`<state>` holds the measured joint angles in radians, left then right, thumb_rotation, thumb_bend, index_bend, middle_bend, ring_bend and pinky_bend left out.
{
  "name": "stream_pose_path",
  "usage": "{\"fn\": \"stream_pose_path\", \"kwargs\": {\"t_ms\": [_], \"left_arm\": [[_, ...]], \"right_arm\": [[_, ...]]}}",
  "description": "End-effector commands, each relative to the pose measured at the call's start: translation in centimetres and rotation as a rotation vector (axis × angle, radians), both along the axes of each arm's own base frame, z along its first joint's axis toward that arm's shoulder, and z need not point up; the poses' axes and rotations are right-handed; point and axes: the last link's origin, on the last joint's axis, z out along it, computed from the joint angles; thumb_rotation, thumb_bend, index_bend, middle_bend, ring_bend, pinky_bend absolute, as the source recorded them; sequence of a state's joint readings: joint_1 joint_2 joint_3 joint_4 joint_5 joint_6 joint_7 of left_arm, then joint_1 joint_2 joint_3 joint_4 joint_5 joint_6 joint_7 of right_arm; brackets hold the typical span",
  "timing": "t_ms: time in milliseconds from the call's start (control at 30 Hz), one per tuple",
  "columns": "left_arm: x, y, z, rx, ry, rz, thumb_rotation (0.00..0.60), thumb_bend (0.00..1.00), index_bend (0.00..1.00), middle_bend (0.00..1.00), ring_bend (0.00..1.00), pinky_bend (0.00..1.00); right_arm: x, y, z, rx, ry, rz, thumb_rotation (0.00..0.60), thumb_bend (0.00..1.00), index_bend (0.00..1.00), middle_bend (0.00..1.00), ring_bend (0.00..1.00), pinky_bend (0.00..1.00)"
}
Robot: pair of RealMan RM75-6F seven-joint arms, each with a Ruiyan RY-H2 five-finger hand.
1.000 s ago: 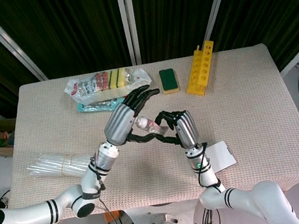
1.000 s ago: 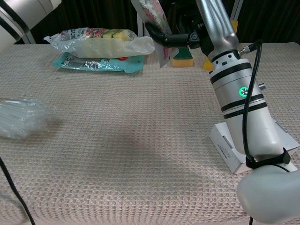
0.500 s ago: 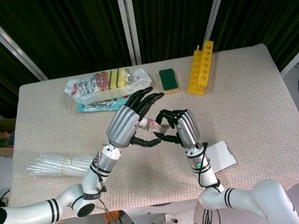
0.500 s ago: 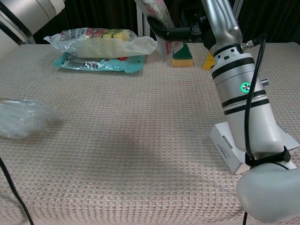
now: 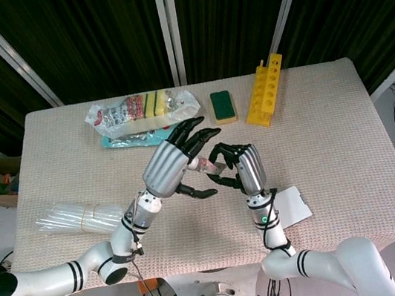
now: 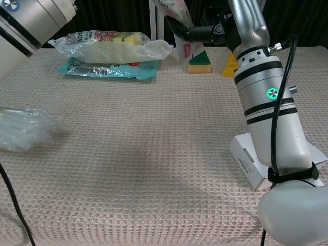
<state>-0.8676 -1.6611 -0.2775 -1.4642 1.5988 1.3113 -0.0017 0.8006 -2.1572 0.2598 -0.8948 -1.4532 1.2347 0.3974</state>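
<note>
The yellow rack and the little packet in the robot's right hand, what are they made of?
The yellow rack looks like hard, smooth plastic: even bright colour, crisp edges and a row of round holes. The little packet, held in the right hand, seems thin shiny plastic film, crinkled and printed, though it is partly hidden.

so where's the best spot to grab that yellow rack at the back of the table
Judging by its pose, take the yellow rack across its long narrow body near the middle, coming from above with fingers on its two long sides. It lies slanted, with bare cloth on both sides; the sponge sits apart to its left.
</note>
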Motion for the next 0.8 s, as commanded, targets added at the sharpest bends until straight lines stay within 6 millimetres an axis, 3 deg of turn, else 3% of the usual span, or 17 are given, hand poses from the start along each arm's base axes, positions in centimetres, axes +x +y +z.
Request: {"fn": "stream_pose_path", "kwargs": {"t_ms": [33, 533, 700, 800], "left_arm": [[0.0, 0.1, -0.2, 0.022, 0.015, -0.008, 0.0, 0.0, 0.16, 0.25, 0.1, 0.15], [-0.1, 0.7, -0.4, 0.091, 0.05, 0.001, 0.0, 0.0, 0.21, 0.24, 0.1, 0.15], [-0.7, 1.3, 1.7, 0.059, -0.097, 0.081, 0.0, 0.0, 0.17, 0.22, 0.1, 0.15], [-2.6, 2.4, 4.5, 0.047, -0.203, 0.206, 0.0, 0.0, 0.11, 0.2, 0.1, 0.15]], "right_arm": [[0.0, 0.0, 0.0, 0.009, -0.005, -0.005, 0.6, 0.52, 1.0, 0.96, 0.84, 0.95], [0.4, 0.5, -0.1, 0.032, -0.009, -0.001, 0.6, 0.52, 1.0, 0.96, 0.84, 0.95], [-1.1, -0.1, 0.5, 0.006, 0.02, -0.028, 0.6, 0.52, 1.0, 0.96, 0.84, 0.95], [-3.3, -1.1, 1.9, -0.035, 0.089, -0.047, 0.6, 0.52, 1.0, 0.96, 0.84, 0.95]]}}
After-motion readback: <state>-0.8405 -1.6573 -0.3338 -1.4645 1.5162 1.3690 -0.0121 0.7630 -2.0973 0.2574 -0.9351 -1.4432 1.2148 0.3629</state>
